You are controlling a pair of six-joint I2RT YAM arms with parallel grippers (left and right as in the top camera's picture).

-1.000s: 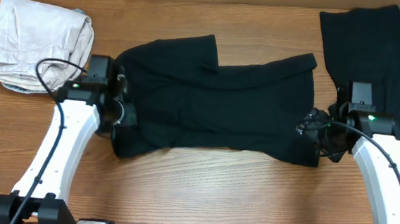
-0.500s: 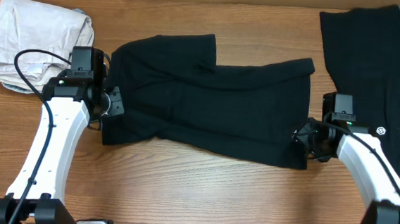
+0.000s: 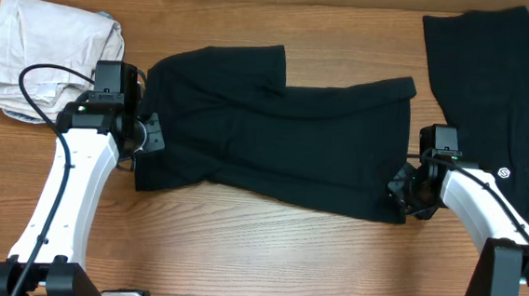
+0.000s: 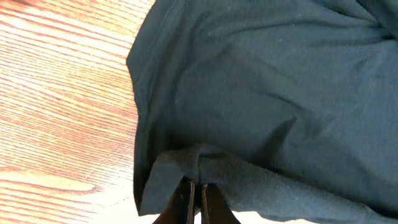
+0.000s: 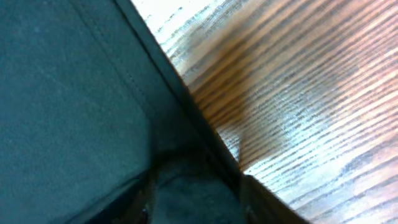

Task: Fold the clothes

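A black T-shirt (image 3: 275,130) lies spread across the middle of the wooden table, one sleeve pointing to the back. My left gripper (image 3: 150,140) is at the shirt's left edge. In the left wrist view it (image 4: 194,190) is shut on a small pinched fold of the black fabric (image 4: 280,93). My right gripper (image 3: 402,190) is at the shirt's front right corner. In the right wrist view its fingers (image 5: 196,193) are half open and closing with the hem of the shirt (image 5: 62,93) lying between them. No neck tag shows.
A crumpled pile of pale cloth (image 3: 47,53) lies at the back left. A second black garment (image 3: 502,90) with a small white logo lies at the back right, beside my right arm. Bare wood (image 3: 257,259) runs along the front edge.
Over the second the shirt was dragged leftward by my left gripper. In the last half second only the right arm shifted slightly; the shirt stayed still.
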